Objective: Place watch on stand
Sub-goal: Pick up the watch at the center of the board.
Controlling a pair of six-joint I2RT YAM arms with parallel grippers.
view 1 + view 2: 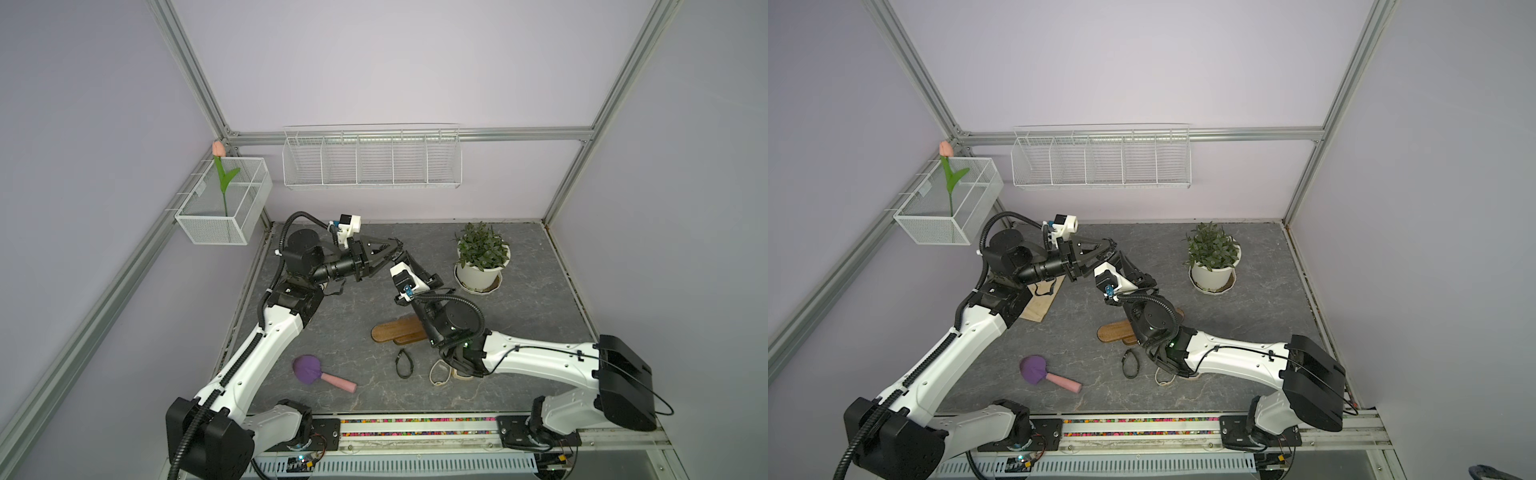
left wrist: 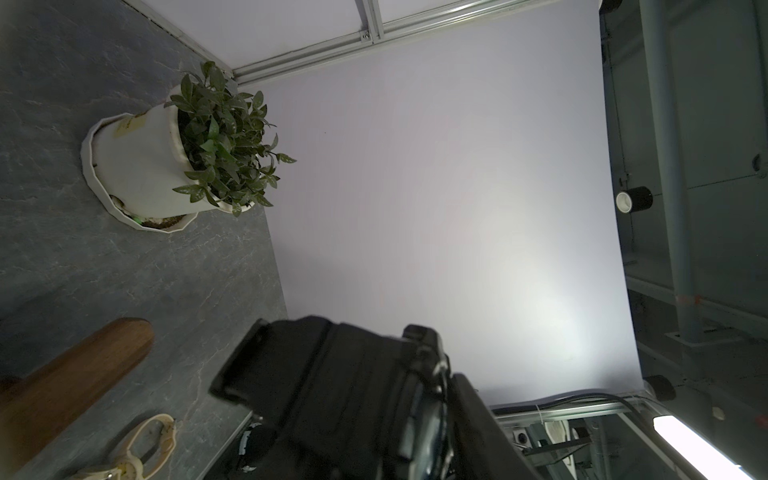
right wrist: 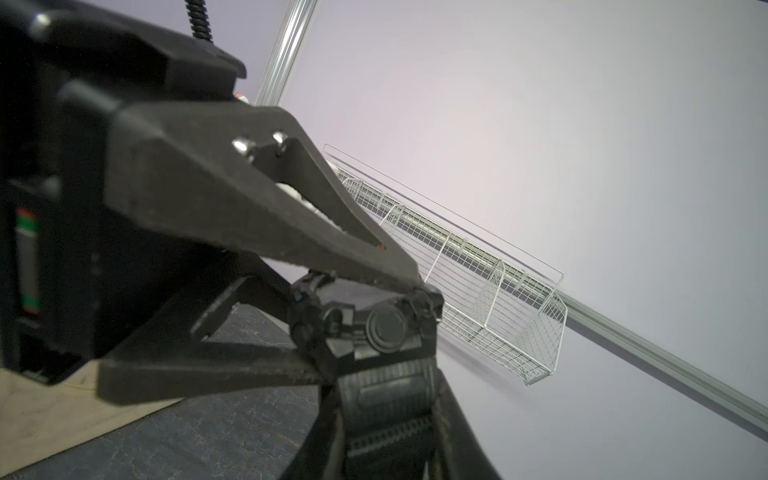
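A black watch (image 3: pixel 382 328) hangs in the air over the back of the table, between my two grippers. My left gripper (image 1: pixel 397 246) reaches in from the left, and in the right wrist view its two fingers close in on opposite sides of the watch case. My right gripper (image 3: pixel 386 419) is shut on the strap just below the case, and it also shows in both top views (image 1: pixel 1121 261). The stand (image 1: pixel 399 330), a flat brown wooden bar on a smaller base, lies on the table under the right arm, which hides part of it.
A black watch band (image 1: pixel 403 363) and a cream watch (image 1: pixel 439 372) lie in front of the stand. A purple and pink brush (image 1: pixel 309 368) is at front left. A potted plant (image 1: pixel 482 262) stands at back right. Under the left arm lies a light wooden board (image 1: pixel 1040 307), and another black strap hangs from the arm.
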